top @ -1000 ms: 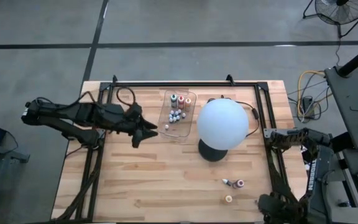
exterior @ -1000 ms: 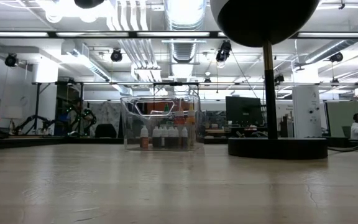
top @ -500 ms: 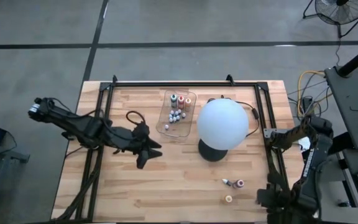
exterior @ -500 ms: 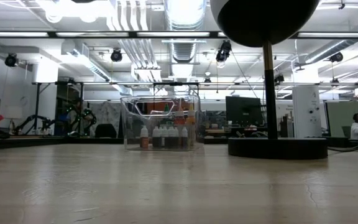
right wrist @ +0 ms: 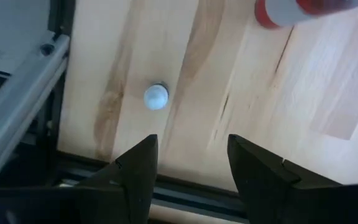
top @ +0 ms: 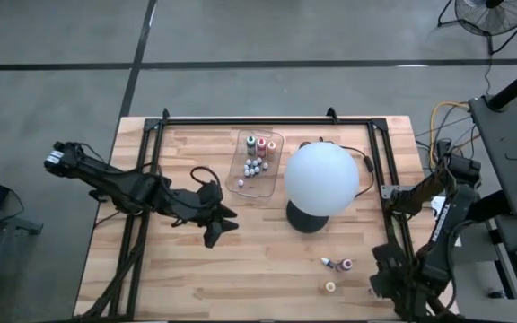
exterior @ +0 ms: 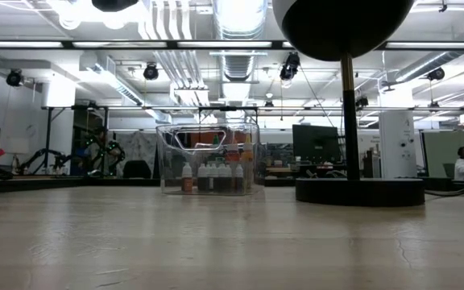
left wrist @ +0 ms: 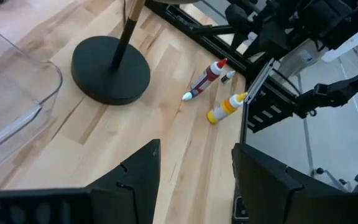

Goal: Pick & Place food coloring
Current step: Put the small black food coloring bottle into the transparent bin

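Observation:
Several tiny food coloring bottles (top: 257,161) stand upright inside a clear plastic tray (top: 240,185), and show in the low view as food coloring bottles (exterior: 212,178). Loose ones are on the wood: a red and a yellow bottle standing upright, and a small dark bottle lying on its side. My left gripper (top: 221,226) (left wrist: 196,149) hangs open over bare wood, nearer than the tray. My right gripper (top: 387,271) (right wrist: 191,143) is open above the table's near right corner, over a small white cap (right wrist: 156,96).
A big white globe lamp (top: 321,179) on a black round base (top: 305,218) (exterior: 359,191) stands right of the tray, with its cord running to the far right. Black frame rails (top: 390,229) line the table's sides. Bare wood lies between my left gripper and the loose bottles.
My left gripper has moved from beside the tray's left side toward the table's near edge and slightly right, staying open. My right arm has unfolded at the right edge, its elbow rising, and its gripper has shifted a little away from the near corner toward the loose bottles.

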Available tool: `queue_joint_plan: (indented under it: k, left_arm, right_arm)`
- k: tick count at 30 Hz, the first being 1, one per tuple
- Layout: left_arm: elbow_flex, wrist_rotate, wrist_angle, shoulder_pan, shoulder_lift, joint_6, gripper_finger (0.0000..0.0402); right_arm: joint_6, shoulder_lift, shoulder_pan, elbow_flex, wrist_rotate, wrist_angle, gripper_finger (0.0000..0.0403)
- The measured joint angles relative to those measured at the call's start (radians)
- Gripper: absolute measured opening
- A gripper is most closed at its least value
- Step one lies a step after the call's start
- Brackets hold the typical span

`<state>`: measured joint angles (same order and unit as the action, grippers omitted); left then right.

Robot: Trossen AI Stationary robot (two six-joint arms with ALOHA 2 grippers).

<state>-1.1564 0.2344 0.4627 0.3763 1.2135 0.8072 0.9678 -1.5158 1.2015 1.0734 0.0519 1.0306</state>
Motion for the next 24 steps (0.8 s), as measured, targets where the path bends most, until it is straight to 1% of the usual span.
queue_joint_plan:
  k: [3, 8, 12, 16, 24]
  left_arm:
    - [0.000, 0.000, 0.001, 0.000, 0.005, -0.005, 0.0170]
    - [0.000, 0.000, 0.000, 0.000, 0.006, -0.018, 0.0170]
    - [0.000, 0.000, -0.006, 0.001, 0.006, -0.052, 0.0170]
    - [0.000, 0.000, -0.043, 0.000, 0.006, -0.055, 0.0170]
    - [0.000, 0.015, -0.095, 0.000, 0.006, -0.045, 0.0170]
  right_arm:
    - [-0.016, 0.004, -0.002, -0.026, 0.000, -0.024, 0.0188]
    - [-0.122, 0.019, -0.002, -0.074, 0.007, -0.153, 0.0187]
    - [-0.200, 0.019, -0.002, -0.110, 0.008, -0.168, 0.0187]
    - [-0.295, 0.024, -0.002, -0.161, 0.007, -0.201, 0.0187]
    - [-0.410, 0.024, -0.002, -0.230, -0.034, -0.328, 0.0183]
